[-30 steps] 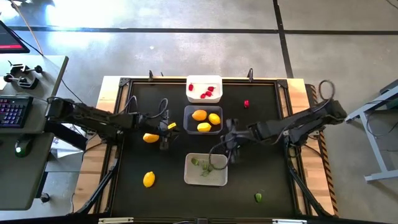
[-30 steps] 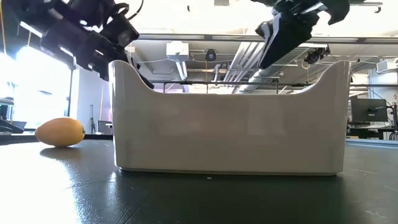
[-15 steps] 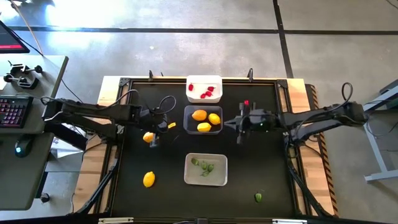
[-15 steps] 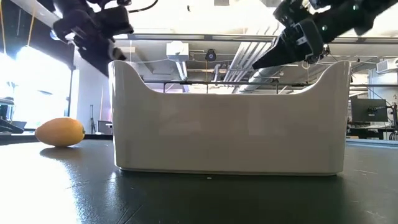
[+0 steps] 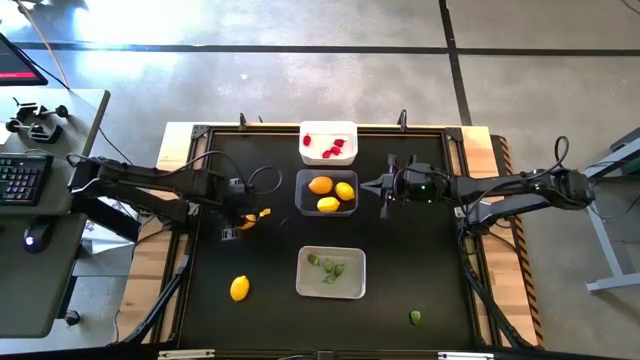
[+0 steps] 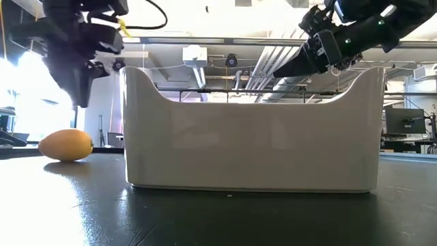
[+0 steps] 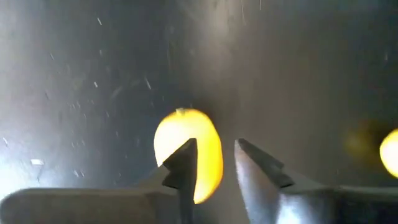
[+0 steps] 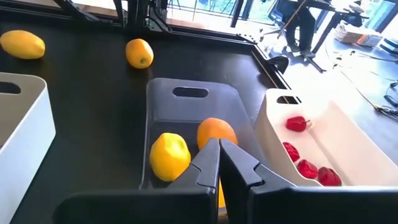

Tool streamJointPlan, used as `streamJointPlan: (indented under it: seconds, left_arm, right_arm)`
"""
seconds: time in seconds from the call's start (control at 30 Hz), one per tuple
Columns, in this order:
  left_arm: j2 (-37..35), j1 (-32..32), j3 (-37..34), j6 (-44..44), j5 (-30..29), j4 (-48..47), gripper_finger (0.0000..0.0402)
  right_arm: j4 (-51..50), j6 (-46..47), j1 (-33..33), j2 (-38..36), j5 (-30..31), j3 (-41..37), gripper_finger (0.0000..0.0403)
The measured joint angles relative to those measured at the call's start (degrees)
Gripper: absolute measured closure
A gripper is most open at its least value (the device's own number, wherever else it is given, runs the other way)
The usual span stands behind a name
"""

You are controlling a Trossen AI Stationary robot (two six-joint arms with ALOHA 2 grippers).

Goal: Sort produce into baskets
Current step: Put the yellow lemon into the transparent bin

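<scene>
Stretching across the middle of the room is the black table (image 5: 270, 310), with both dark arms reaching in from its sides. Three baskets sit in a line down its centre: the white basket (image 5: 348, 130) at the far edge with red berries (image 5: 331, 149) in it, the dark basket (image 5: 302, 192) just in front holding two lemons (image 5: 321, 185) and an orange fruit, and the pale grey basket (image 5: 352, 283) nearest me with green leafy bits (image 5: 329, 268) inside. The left gripper (image 5: 240, 222) hangs over a loose orange fruit left of the dark basket, its fingers (image 7: 184, 165) a little apart and straddling the fruit's edge without clamping it. The right gripper (image 5: 384, 187) hovers just right of the dark basket, fingers pressed together and holding nothing. Another lemon (image 5: 239, 289) lies alone toward the near left, well apart from any basket, and a small green piece (image 5: 415, 317) rests near the front right corner.
</scene>
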Motion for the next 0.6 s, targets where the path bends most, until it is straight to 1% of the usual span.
streamJointPlan:
  seconds: [0.2,0.37,0.5,0.6]
  left_arm:
    - [0.25,-0.98,-0.01,-5.27,0.06,-3.01,0.0228]
    - [1.48,-1.42,-0.01,-6.37,0.13,-3.52,0.0166]
    - [4.59,-1.42,-0.03,-7.87,-0.08,-3.65,0.0131]
    - [7.59,-1.38,-0.06,-7.27,-2.57,-3.75,0.0118]
  right_arm:
    - [-0.29,0.00,0.02,0.02,0.00,0.00,0.0402]
    - [-0.32,0.00,0.02,0.02,0.00,0.00,0.0403]
    - [-0.63,0.48,0.02,0.02,0.00,0.00,0.0403]
    - [-0.85,0.48,0.02,0.04,0.00,0.00,0.0403]
